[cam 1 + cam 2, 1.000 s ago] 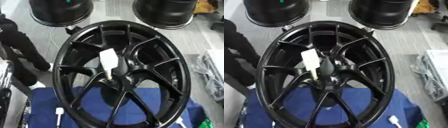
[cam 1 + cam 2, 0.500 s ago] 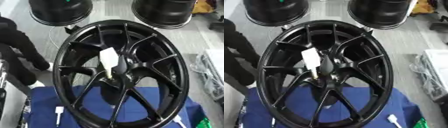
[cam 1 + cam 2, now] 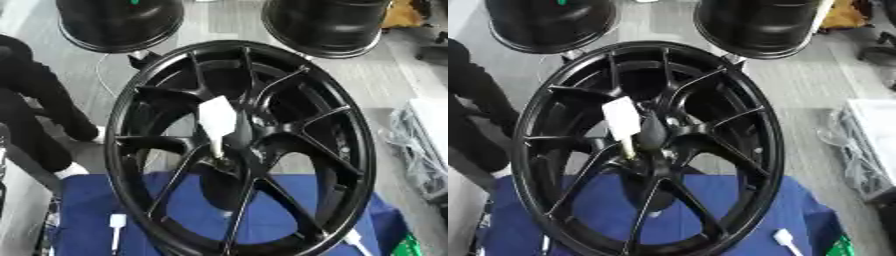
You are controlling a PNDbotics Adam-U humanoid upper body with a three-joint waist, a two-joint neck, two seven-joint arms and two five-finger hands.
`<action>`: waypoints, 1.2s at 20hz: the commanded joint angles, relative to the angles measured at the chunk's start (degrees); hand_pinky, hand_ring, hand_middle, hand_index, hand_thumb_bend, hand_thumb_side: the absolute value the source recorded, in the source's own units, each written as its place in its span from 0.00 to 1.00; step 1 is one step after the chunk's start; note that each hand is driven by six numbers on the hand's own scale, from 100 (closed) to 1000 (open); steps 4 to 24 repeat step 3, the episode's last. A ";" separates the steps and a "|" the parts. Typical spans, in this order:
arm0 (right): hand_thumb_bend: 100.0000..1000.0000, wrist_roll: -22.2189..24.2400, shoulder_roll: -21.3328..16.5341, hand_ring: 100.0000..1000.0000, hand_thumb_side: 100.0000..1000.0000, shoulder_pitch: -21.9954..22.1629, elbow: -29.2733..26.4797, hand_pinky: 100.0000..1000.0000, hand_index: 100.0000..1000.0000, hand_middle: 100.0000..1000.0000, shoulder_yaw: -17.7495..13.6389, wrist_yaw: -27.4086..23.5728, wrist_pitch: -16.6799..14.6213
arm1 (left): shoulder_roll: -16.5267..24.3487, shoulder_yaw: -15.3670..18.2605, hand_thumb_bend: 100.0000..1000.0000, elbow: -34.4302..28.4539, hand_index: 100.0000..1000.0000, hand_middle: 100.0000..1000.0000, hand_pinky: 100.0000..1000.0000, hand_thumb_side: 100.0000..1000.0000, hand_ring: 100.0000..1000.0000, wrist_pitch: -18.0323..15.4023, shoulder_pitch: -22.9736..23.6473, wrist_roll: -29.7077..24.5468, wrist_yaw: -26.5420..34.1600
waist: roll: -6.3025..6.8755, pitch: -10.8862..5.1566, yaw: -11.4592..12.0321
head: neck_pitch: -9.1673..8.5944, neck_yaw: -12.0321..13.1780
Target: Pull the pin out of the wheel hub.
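A large black spoked wheel (image 3: 350, 150) stands tilted on a blue cloth (image 3: 184, 210) in the middle of both views. A white pin (image 3: 217, 120) with a broad flat head sticks out of the wheel hub (image 3: 234, 150). Its thin shaft runs down into the hub; the right eye view shows the same pin (image 3: 621, 121). Neither of my hands shows in either view.
Two more black wheels (image 3: 118, 25) (image 3: 328, 22) stand behind on the grey floor. Loose white pins (image 3: 116, 222) (image 3: 784, 238) lie on the cloth. A person's black-clad legs (image 3: 39, 105) are at the left. Clear plastic wrapping (image 3: 420, 145) lies at the right edge.
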 commanded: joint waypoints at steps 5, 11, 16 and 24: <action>0.00 -0.77 3.70 0.74 0.57 -5.47 0.86 0.78 0.85 0.77 3.93 -4.71 -0.27 | 0.58 -0.64 0.22 -0.70 0.64 0.58 0.51 0.59 0.64 0.04 -1.14 -1.11 -0.22 | 0.25 -1.49 0.60 | -0.22 -1.19; 0.00 -0.77 3.70 0.74 0.57 -5.47 0.86 0.78 0.85 0.77 3.93 -4.71 -0.27 | 0.58 -0.64 0.22 -0.70 0.64 0.58 0.51 0.59 0.64 0.04 -1.14 -1.11 -0.22 | 0.25 -1.49 0.60 | -0.22 -1.19; 0.00 -0.77 3.70 0.74 0.57 -5.47 0.86 0.78 0.85 0.77 3.93 -4.71 -0.27 | 0.58 -0.64 0.22 -0.70 0.64 0.58 0.51 0.59 0.64 0.04 -1.14 -1.11 -0.22 | 0.25 -1.49 0.60 | -0.22 -1.19; 0.00 -0.77 3.70 0.74 0.57 -5.47 0.86 0.78 0.85 0.77 3.93 -4.71 -0.27 | 0.58 -0.64 0.22 -0.70 0.64 0.58 0.51 0.59 0.64 0.04 -1.14 -1.11 -0.22 | 0.25 -1.49 0.60 | -0.22 -1.19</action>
